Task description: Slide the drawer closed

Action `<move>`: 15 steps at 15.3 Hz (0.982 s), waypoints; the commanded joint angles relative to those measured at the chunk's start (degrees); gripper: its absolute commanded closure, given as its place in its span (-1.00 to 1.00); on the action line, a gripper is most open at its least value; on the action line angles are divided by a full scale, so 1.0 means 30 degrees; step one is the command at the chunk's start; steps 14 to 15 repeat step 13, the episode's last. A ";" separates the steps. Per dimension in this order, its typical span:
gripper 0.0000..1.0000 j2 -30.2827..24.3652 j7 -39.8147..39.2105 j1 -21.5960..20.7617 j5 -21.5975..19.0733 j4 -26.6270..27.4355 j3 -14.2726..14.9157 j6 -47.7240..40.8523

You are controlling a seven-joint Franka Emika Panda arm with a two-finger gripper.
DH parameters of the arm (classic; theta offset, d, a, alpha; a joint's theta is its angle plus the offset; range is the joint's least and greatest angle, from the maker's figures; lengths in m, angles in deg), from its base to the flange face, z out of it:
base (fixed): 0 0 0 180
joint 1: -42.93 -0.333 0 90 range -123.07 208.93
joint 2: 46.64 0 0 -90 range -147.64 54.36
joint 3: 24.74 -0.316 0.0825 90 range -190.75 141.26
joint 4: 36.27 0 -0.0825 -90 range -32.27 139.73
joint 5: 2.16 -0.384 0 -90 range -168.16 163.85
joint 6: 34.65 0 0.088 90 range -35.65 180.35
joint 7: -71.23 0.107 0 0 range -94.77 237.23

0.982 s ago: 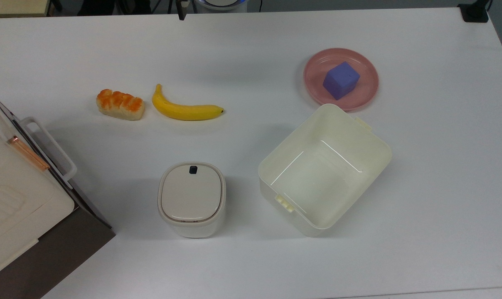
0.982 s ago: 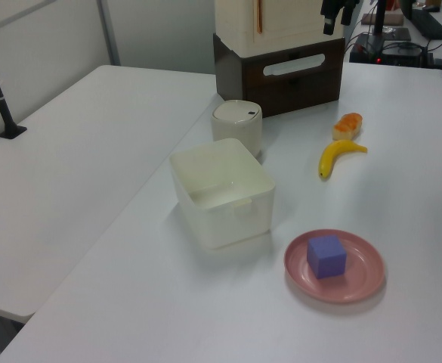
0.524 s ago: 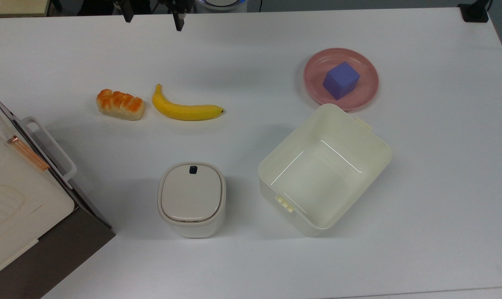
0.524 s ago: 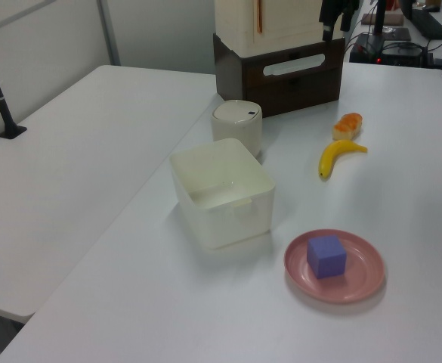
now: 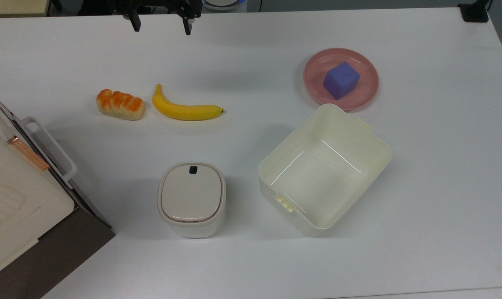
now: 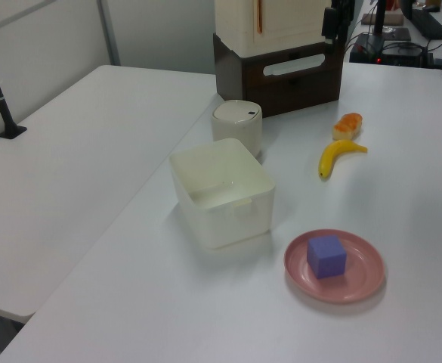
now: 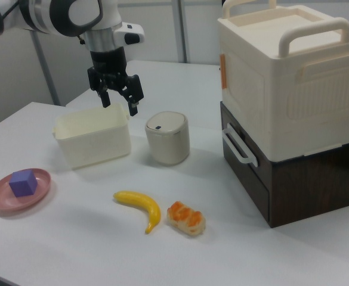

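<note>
Right view, the gripper (image 7: 119, 98) is being held wide open above the table (image 7: 73, 238), nothing being gripped or touched, well apart from the drawer (image 7: 246, 161).

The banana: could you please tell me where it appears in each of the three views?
Top view: banana left of centre, beside the bread.
Left view: banana right of centre, below the bread.
Right view: banana low centre, left of the bread.
Shared landmark: the bread.

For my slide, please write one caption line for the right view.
Open pincer hangs above the table, away from the brown cabinet's drawer with its white handle.
</note>
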 commanded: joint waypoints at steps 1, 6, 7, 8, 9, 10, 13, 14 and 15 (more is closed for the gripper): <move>-1.00 -0.0441 -0.0282 -0.0082 -0.0132 -0.0002 0.0252 -0.0868; -1.00 -0.0441 -0.1513 0.0296 -0.1154 -0.0383 0.0487 -0.0869; -1.00 -0.0441 -0.1689 0.0647 -0.1594 -0.0529 0.0487 -0.0869; -1.00 -0.0470 -0.1952 0.0825 -0.1888 -0.0560 0.0487 -0.0869; -1.00 -0.0441 -0.1925 0.0826 -0.1920 -0.0531 0.0487 -0.0840; -1.00 -0.0441 -0.1896 0.0855 -0.1949 -0.0531 0.0487 -0.0840; -1.00 -0.0441 -0.1662 0.0826 -0.1921 -0.0531 0.0458 -0.0839; -1.00 -0.0441 -0.1662 0.0826 -0.1921 -0.0531 0.0458 -0.0839; -1.00 -0.0441 -0.1662 0.0826 -0.1921 -0.0531 0.0458 -0.0839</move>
